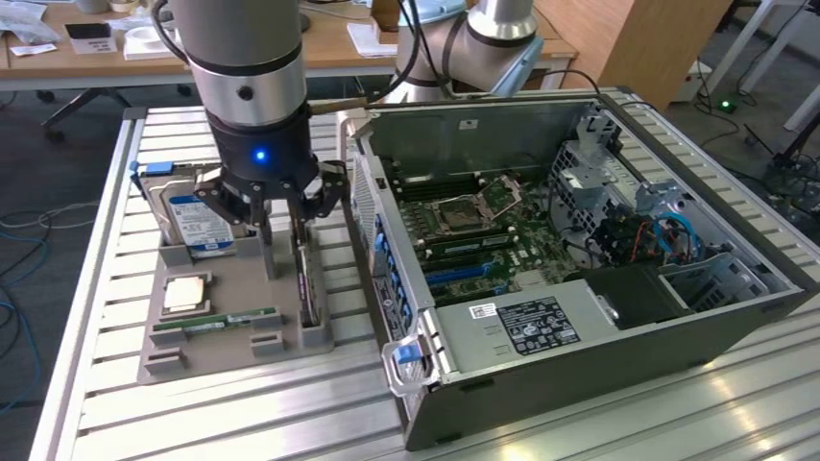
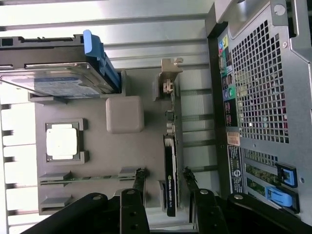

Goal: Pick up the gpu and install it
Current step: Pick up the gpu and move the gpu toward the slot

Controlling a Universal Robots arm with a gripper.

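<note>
Black gripper (image 1: 284, 221), jaws spread, low over a thin blackish gpu card (image 1: 305, 283) standing on edge in a grey plastic tray (image 1: 230, 351), silver blue-labelled hard drive (image 1: 195, 219) alongside, open grey computer case (image 1: 551, 384) at the exterior view's right, slatted metal table (image 1: 192, 423).

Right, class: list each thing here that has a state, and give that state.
claw: open, straddling the gpu
gpu: on edge in the holder
computer case: side open
hard drive: upright in holder
memory stick: in holder slot
processor chip: flat in recess
</note>
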